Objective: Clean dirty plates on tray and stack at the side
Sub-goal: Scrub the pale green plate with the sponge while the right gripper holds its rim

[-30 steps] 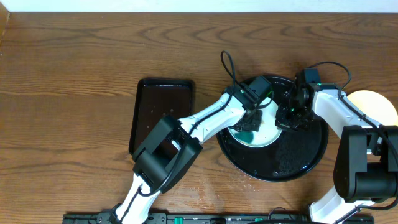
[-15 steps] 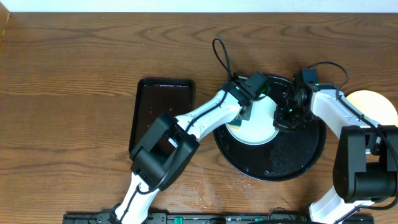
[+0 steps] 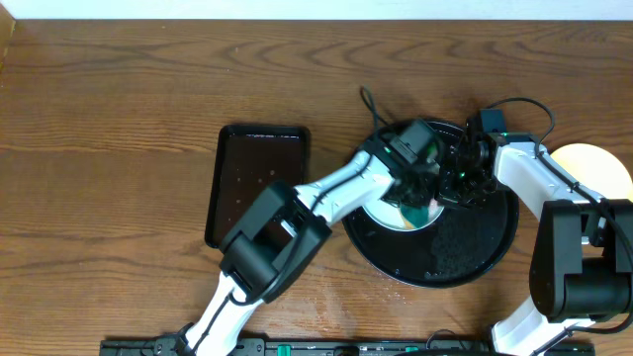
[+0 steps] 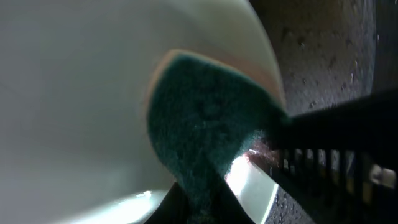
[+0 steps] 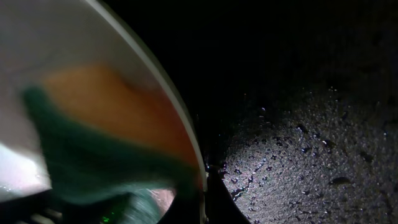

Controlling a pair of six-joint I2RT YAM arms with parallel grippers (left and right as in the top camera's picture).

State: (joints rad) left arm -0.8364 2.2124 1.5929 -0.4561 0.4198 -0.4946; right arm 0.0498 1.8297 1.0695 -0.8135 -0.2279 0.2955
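The plate (image 3: 394,215) may skid on the wet tray (image 3: 475,252) or slip from the right gripper (image 3: 461,184), whose fingers pinch narrowly on its rim, if the sponge (image 4: 205,124) shoves too hard; the left gripper (image 3: 415,188) is clamped on that sponge. The plate sits inside the tray, pale and glossy; whether any red remains beneath the sponge is hidden

The desk (image 3: 119,109) is patterned with brown wood grain. The round tray (image 3: 475,252) is coloured shiny black and dotted with small wet specks. The small tray (image 3: 255,178) is black too. A pale white plate (image 4: 74,93) and a pale yellow plate (image 3: 596,163) are seen. The sponge (image 4: 199,124) is coloured dark green, with an orange side.
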